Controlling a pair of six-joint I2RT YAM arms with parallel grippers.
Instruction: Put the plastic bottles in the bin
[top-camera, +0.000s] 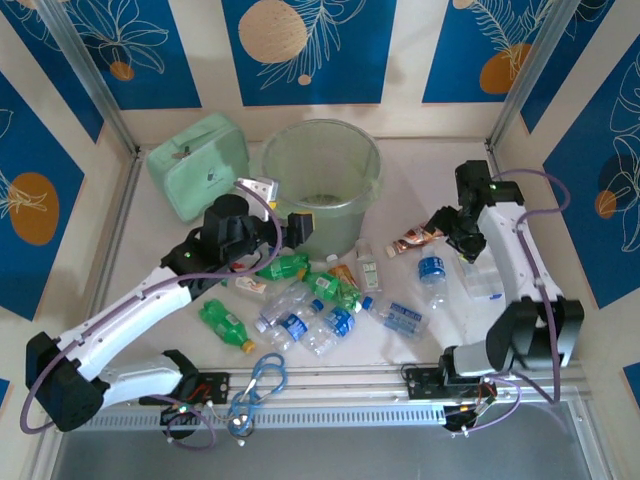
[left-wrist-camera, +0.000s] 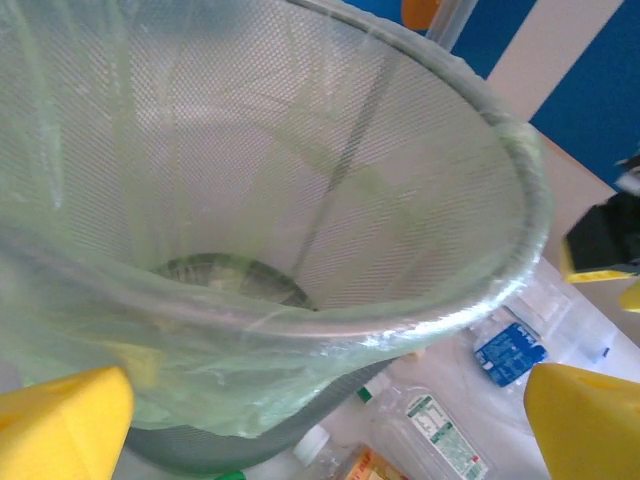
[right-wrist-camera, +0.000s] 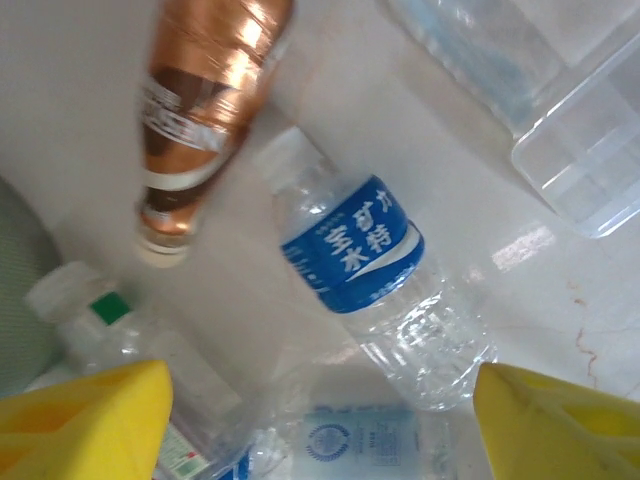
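Now, left jaws gape empty at the tapered, mesh-textured bin's (left-wrist-camera: 480, 290) rim, seemingly film-lined; right jaws spread wide above a clear, crinkly, blue-labelled bottle (right-wrist-camera: 355, 250).

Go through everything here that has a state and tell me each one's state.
Bin: upright, open-topped, lined.
Left pincer: open, empty, by the bin rim.
Right pincer: open, empty.
Blue-label bottle: on its side, capped.
Copper bottle: on its side.
Green bottle: on its side, capped.
Zip case: closed.
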